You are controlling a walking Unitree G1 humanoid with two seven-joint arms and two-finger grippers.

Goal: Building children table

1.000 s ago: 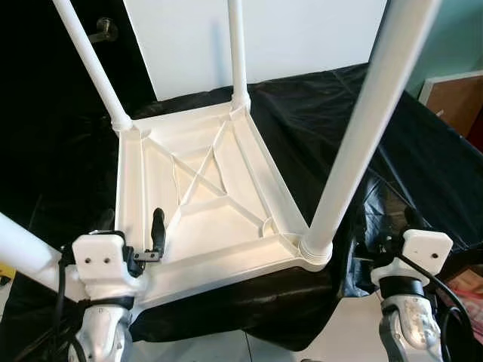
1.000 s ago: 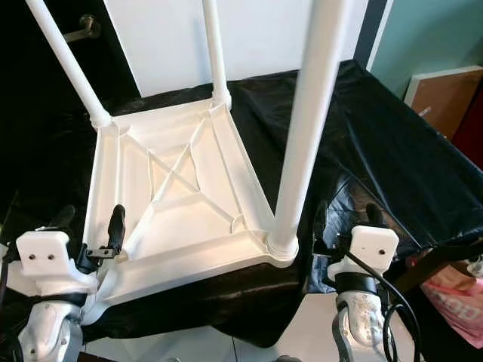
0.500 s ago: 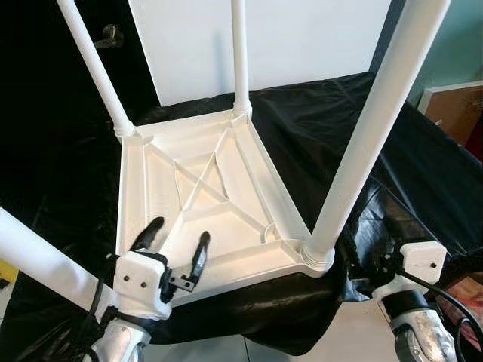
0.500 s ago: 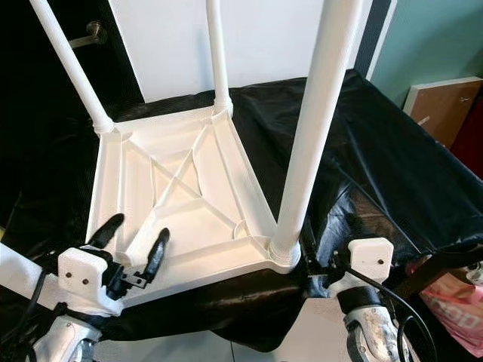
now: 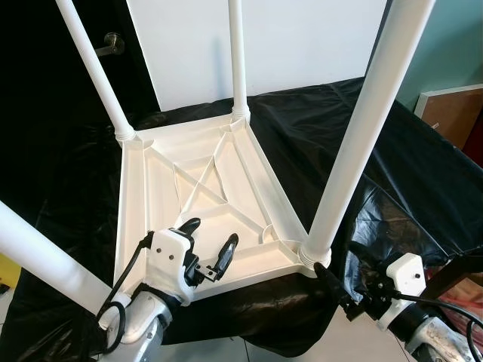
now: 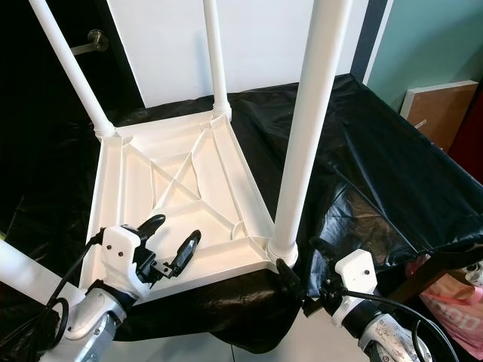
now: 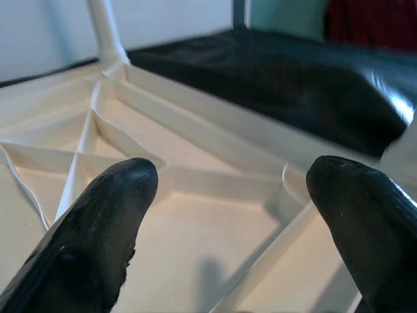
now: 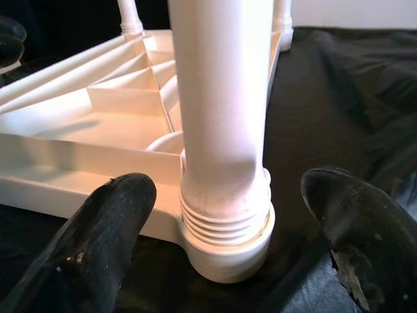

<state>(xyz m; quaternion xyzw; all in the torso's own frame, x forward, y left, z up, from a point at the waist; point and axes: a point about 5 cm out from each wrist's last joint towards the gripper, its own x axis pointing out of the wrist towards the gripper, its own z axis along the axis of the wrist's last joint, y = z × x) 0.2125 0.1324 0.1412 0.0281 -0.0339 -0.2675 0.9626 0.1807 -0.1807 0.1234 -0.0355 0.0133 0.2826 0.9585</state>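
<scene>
Straight ahead of the right tool [image 6: 298, 290], framed between its 2 spread fingers, stands the near-right leg [image 5: 362, 136] of the white children's table [image 5: 204, 188]. The table lies upside down on a worktop draped in black plastic sheeting [image 5: 407, 173]. Right tool is wide, holding nothing, fingertips just short of the ribbed leg socket [image 8: 225, 228] at that corner, 1 finger to each side of it.

Left tool [image 5: 207, 245] is also wide and empty, hovering over the near edge of the ribbed underside, with the X-shaped bracing [image 7: 85, 150] just beyond its fingers.

Progress: all 4 legs look fitted. Far-left leg [image 5: 94, 68] and far-right leg [image 5: 236, 53] stand in their sockets well beyond both tools, and the near-left leg [image 5: 45, 256] runs off beside the left arm. The near-right leg sits down in its socket, thread rings visible at the base; cannot tell if it is fully tight.

Judged left: maybe a last tightening or check of the near-right leg, then turning the table onto its feet. White wall panel [image 5: 302, 38] behind, wooden board [image 5: 453, 113] off beyond the right tool.
</scene>
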